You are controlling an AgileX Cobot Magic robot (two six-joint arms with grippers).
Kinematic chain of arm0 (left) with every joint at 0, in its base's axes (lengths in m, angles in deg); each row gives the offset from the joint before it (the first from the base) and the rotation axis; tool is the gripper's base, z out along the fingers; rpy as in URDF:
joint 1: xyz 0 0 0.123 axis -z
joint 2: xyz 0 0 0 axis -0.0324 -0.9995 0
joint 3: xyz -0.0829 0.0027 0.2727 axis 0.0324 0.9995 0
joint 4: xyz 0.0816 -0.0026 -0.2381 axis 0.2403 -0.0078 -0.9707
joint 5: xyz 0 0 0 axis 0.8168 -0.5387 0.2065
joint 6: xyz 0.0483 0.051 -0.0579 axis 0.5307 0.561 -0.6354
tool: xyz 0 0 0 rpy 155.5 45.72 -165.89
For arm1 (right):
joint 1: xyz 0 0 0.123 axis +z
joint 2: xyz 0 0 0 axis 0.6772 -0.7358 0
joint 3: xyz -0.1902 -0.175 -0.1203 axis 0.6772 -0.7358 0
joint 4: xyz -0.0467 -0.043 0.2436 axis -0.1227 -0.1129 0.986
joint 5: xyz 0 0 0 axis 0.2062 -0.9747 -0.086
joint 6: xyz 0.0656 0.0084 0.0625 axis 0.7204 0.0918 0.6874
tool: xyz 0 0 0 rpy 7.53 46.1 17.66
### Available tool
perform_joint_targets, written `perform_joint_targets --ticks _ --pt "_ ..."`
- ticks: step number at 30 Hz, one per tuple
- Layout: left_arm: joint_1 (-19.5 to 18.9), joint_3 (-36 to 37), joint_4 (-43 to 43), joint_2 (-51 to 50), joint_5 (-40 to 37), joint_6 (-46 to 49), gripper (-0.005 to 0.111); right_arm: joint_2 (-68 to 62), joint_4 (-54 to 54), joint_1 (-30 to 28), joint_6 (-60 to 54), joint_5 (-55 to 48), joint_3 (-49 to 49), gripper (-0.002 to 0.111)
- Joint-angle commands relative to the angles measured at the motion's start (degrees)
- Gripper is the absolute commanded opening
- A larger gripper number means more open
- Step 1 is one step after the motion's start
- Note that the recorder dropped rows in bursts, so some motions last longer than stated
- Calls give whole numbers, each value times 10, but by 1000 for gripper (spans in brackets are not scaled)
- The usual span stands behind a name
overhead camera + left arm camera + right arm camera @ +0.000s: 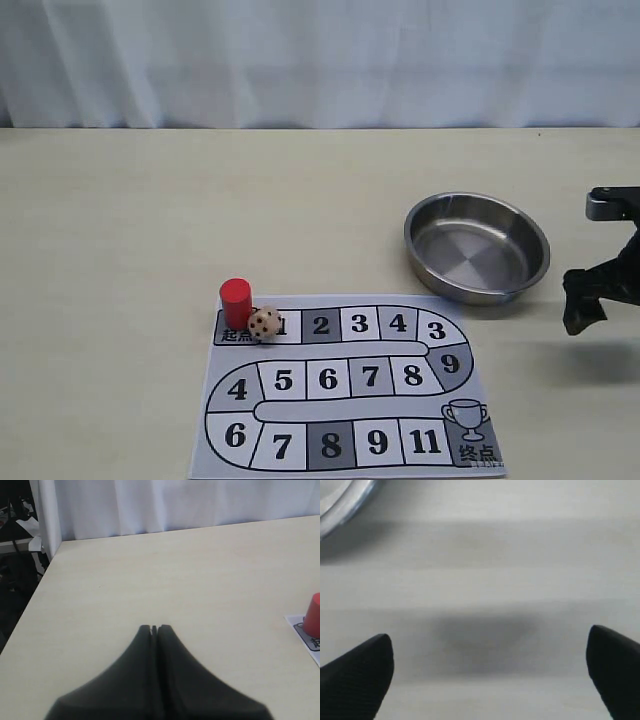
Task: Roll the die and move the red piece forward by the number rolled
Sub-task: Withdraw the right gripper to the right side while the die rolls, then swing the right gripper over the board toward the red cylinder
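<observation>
1 die (264, 322) lies well apart from clenched left gripper (154, 628) and released right gripper (489, 636).

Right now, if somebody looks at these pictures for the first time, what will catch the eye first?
The red piece stands out first, upright on the start corner of the numbered game board, with the die close beside it near square 1. Next comes the shiny, empty steel bowl beyond the board's right end, with the open right gripper at the exterior view's right edge.
</observation>
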Motion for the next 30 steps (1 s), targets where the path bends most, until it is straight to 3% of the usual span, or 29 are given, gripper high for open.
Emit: perform_joint_targets --ticks 1,15,23,30 --pt "0 1 -4 0 6 -2 0 1 -2 -1 5 -10 -2 83" --pt "0 1 -4 0 6 -2 0 24 -2 -1 5 -62 -2 4" --pt "0 1 -4 0 6 -2 0 72 7 -1 -17 -56 -2 4" --pt "0 1 -4 0 6 -2 0 109 116 35 -131 -31 -2 4"
